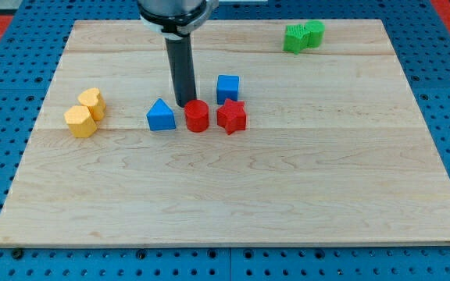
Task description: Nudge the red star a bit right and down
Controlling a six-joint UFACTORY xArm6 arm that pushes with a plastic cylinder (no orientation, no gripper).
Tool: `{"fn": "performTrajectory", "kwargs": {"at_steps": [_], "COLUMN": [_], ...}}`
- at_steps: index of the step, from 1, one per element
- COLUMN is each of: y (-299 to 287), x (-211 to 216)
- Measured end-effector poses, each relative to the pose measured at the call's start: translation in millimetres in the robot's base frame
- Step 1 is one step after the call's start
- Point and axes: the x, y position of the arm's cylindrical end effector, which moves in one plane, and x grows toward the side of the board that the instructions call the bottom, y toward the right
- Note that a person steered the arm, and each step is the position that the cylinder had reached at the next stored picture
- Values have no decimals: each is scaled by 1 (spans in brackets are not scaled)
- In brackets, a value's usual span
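Observation:
The red star lies near the board's middle, just below the blue cube. A red cylinder stands right next to the star on its left, about touching it. My tip is down on the board just above and left of the red cylinder, touching or almost touching it. The tip is apart from the star, with the cylinder between them. A blue triangle sits to the left of the tip and the cylinder.
Two yellow blocks sit together at the board's left. Two green blocks sit together at the top right. The wooden board lies on a blue pegboard.

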Motion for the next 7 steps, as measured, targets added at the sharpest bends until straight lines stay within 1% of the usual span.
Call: {"fn": "performTrajectory", "kwargs": {"at_steps": [1,2,3,4,5,6,7], "y": [8,-13,-4,11,43,54,86], "x": [29,51,57,33,13,4,-14]}}
